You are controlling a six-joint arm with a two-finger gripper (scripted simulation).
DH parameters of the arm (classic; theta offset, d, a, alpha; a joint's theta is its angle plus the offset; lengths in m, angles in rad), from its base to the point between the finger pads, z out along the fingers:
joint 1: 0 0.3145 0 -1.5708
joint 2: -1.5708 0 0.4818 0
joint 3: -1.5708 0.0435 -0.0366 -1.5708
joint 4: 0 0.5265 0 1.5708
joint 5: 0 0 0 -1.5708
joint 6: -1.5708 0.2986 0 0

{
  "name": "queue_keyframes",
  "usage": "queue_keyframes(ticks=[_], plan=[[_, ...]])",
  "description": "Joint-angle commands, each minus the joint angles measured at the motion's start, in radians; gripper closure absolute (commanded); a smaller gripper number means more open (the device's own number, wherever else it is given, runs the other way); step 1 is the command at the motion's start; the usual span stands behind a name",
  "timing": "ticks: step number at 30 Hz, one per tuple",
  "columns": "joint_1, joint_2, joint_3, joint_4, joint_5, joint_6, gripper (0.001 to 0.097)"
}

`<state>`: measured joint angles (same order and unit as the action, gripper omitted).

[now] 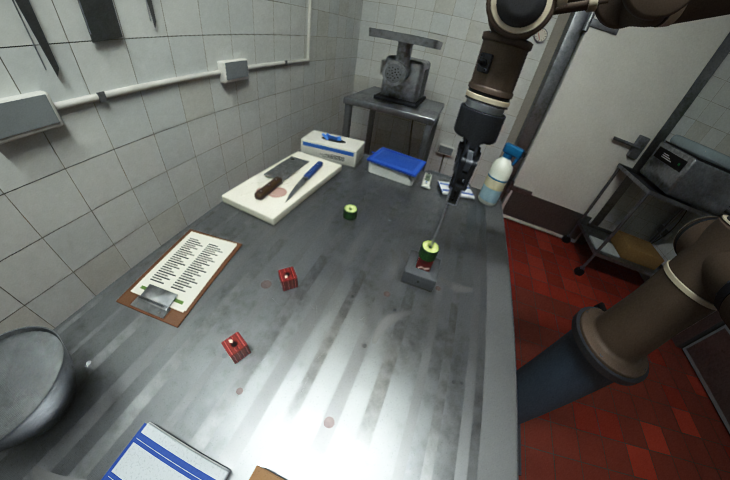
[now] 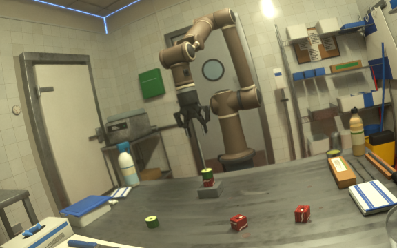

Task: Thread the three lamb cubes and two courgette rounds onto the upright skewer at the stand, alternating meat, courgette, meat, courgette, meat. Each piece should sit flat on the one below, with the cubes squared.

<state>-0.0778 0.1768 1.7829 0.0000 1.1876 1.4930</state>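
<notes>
A green courgette round [image 1: 429,249] [image 2: 206,173] sits on top of a red lamb cube [image 1: 424,263] [image 2: 208,182], both threaded on the thin upright skewer [image 1: 442,221] [image 2: 201,151] that rises from the grey stand block [image 1: 420,274] [image 2: 210,189]. Two more lamb cubes lie loose on the steel table, one mid-table [image 1: 287,278] [image 2: 238,222] and one nearer the front [image 1: 236,346] [image 2: 302,213]. A second courgette round [image 1: 350,211] [image 2: 152,221] lies by the cutting board. My gripper [image 1: 455,189] [image 2: 194,131] hangs above the skewer's tip, open and empty.
A blue-lidded box [image 1: 395,165] and a tissue box [image 1: 332,148] sit at the table's far end, beside a cutting board [image 1: 281,185] with a cleaver and a knife. A white bottle [image 1: 496,180] stands at the far right edge. A clipboard [image 1: 180,275] lies on the left.
</notes>
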Motion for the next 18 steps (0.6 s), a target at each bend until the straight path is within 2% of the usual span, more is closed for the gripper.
queue_keyframes(ticks=[1, 6, 18], plan=[[0.000, -0.011, -0.014, 0.000, 0.016, 0.000, 0.0361], [0.000, -0.036, -0.046, 0.000, 0.072, 0.000, 0.0361], [0.000, -0.036, -0.046, 0.000, 0.074, 0.000, 0.0361]])
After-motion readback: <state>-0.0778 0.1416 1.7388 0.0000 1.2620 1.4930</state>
